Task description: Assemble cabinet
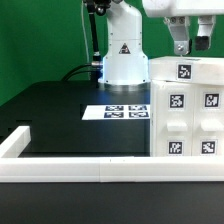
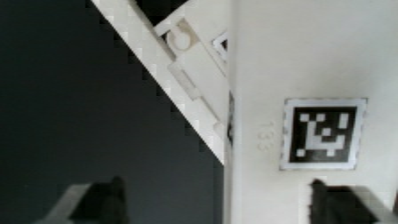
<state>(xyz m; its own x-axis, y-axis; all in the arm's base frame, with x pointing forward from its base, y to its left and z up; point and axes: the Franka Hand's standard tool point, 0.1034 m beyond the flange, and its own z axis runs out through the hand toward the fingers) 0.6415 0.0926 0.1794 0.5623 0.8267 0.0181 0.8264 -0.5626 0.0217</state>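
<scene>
While the gripper [image 1: 187, 45] hangs just above the cabinet's top edge, its fingers [image 2: 338, 197] stand wide apart, holding nothing. Cabinet [image 1: 186, 108]: white, tagged, upright on the black table [image 1: 50, 110] at the exterior view's right, behind the white border rail [image 1: 100, 172]. Marker board [image 1: 115, 110]: flat beside it, before the robot base [image 1: 123, 55].

The cabinet [image 1: 186, 108] runs off the exterior view's right edge, so its far side is lost. The gripper [image 1: 188, 40] is cropped too, arm cut at the top. The marker board [image 1: 118, 110] is partly hidden behind the cabinet. The wrist view is blurred; fingertips [image 2: 93, 198] barely show.
</scene>
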